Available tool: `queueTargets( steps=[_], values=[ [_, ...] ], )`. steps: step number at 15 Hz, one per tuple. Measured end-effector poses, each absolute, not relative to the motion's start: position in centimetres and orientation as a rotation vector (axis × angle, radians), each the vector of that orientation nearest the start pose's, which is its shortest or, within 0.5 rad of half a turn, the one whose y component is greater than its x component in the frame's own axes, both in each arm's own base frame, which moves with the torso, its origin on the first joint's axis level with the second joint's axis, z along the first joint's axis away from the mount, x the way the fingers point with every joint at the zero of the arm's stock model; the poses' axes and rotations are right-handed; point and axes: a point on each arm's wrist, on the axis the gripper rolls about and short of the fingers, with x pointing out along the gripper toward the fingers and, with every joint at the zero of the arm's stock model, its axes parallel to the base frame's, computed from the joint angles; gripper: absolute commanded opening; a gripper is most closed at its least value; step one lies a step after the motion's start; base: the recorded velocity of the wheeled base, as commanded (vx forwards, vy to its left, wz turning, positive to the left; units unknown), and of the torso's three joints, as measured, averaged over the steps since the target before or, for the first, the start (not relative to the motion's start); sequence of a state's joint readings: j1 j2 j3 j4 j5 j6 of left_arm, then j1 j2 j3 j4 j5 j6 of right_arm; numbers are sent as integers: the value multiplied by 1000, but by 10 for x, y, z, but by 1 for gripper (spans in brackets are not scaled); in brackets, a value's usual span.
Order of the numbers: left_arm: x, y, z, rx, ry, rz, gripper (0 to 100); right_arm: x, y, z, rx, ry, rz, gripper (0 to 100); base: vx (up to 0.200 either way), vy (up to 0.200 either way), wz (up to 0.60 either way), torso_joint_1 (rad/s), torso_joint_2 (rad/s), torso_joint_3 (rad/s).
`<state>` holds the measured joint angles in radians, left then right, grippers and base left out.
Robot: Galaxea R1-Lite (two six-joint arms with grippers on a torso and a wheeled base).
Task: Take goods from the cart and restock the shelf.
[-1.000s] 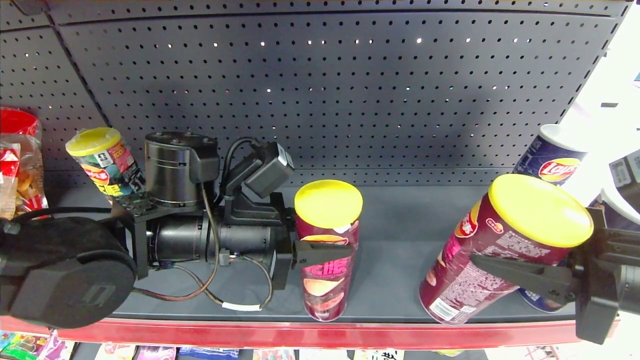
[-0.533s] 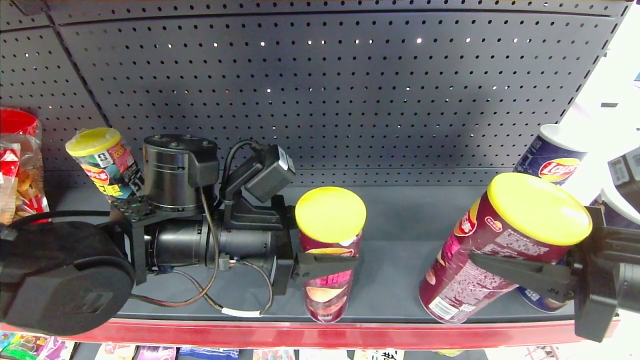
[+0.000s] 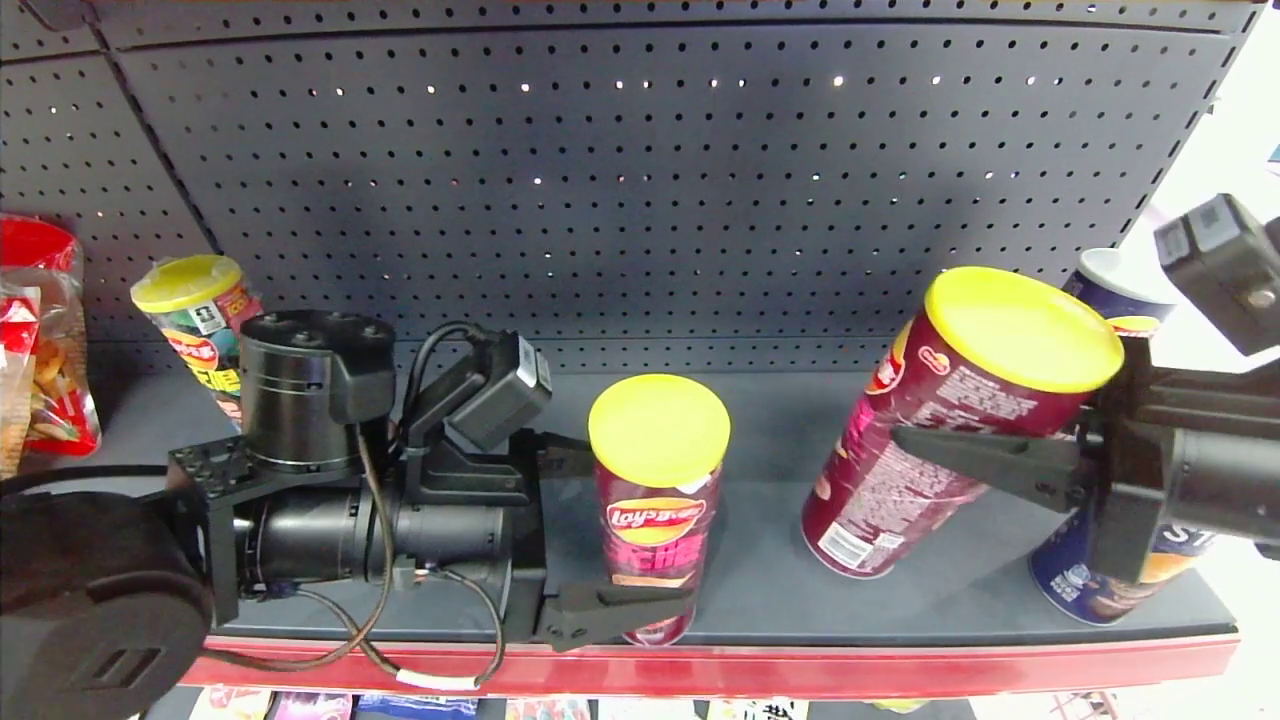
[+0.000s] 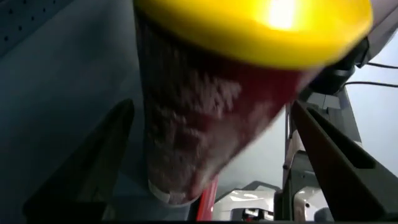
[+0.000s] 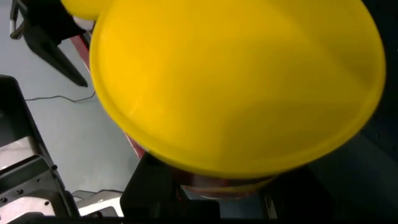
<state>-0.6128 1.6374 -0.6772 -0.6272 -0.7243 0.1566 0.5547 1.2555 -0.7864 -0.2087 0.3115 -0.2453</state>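
Note:
A maroon chip can [image 3: 655,510] with a yellow lid stands upright on the grey shelf [image 3: 760,590] near its front edge. My left gripper [image 3: 640,530] is open, one finger on each side of this can and apart from it. In the left wrist view the same can [image 4: 205,124] sits between the two spread fingers [image 4: 93,168]. My right gripper [image 3: 960,440] is shut on a second maroon chip can [image 3: 900,450], held tilted over the right part of the shelf with its base low. That can's yellow lid [image 5: 236,81] faces the right wrist camera.
A blue chip can [image 3: 1085,580] stands behind the right gripper at the shelf's right end. A teal can [image 3: 195,320] with a yellow lid and a snack bag [image 3: 35,350] sit at the left. The pegboard [image 3: 640,200] closes the back; a red lip [image 3: 800,672] runs along the front.
My left gripper opened, let go of the upright can and drew back to the left. My right gripper carried its can up, leftward and deeper over the shelf.

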Motion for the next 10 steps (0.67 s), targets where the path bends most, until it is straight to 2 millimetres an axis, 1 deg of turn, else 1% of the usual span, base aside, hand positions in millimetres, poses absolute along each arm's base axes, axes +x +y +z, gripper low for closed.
queueTargets(
  steps=[3, 6, 10],
  values=[
    [207, -148, 164, 103, 274, -1299, 100, 183, 125, 255, -261, 154, 903, 0, 0, 0, 0, 0, 0, 0],
    [195, -125, 162, 96, 280, -1237, 100, 201, 141, 251, -269, 178, 925, 0, 0, 0, 0, 0, 0, 0],
    [183, -102, 160, 96, 283, -1128, 100, 219, 157, 249, -275, 191, 939, 0, 0, 0, 0, 0, 0, 0]
  ],
)
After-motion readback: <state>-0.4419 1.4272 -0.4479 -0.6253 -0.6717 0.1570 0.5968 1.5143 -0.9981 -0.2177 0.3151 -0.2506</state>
